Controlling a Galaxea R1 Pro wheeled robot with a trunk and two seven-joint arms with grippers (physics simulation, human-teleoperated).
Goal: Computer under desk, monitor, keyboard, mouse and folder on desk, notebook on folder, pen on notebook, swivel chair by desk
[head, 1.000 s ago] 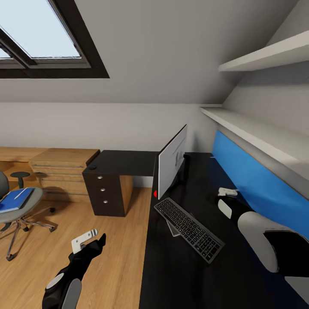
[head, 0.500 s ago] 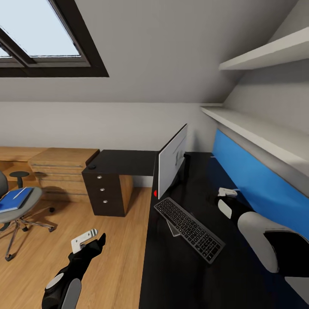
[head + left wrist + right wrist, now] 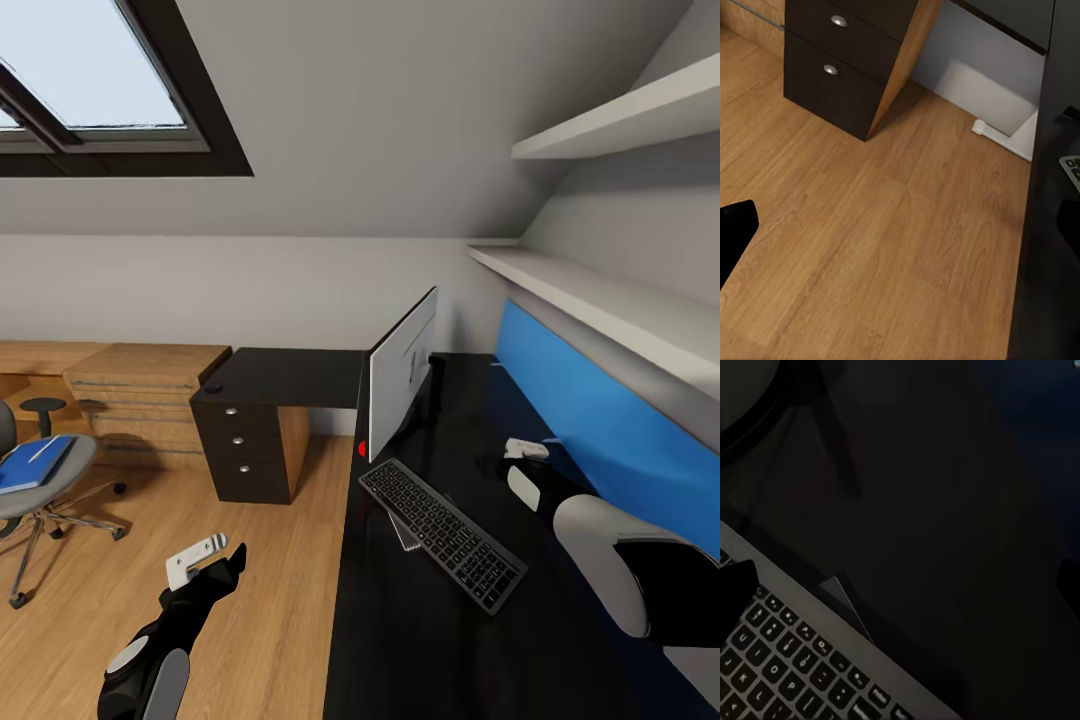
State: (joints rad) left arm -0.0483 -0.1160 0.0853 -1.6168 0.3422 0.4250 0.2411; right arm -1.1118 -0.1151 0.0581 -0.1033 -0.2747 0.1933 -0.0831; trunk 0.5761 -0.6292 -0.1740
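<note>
On the glossy black desk (image 3: 420,640) the monitor (image 3: 402,385) stands edge-on to me. The keyboard (image 3: 442,532) lies slanted in front of it, over a thin grey notebook (image 3: 403,535) that peeks out beneath. The small black mouse (image 3: 214,388) sits on the desk's far wing above the drawers. At the left, the swivel chair (image 3: 40,490) carries the blue folder (image 3: 32,465) with the pen (image 3: 45,450) on it. My left gripper (image 3: 198,558) hangs open over the floor. My right gripper (image 3: 527,449) is open above the desk, beyond the keyboard (image 3: 787,660). The computer is out of view.
A dark drawer unit (image 3: 250,450) holds up the desk's far wing, with low light-wood cabinets (image 3: 150,400) to its left. White shelves (image 3: 600,300) and a blue wall panel (image 3: 600,430) run along the right. Wood floor (image 3: 870,225) separates the chair from the desk.
The whole picture has shifted slightly, so the camera has moved a little. Both arms and the task's things keep their places.
</note>
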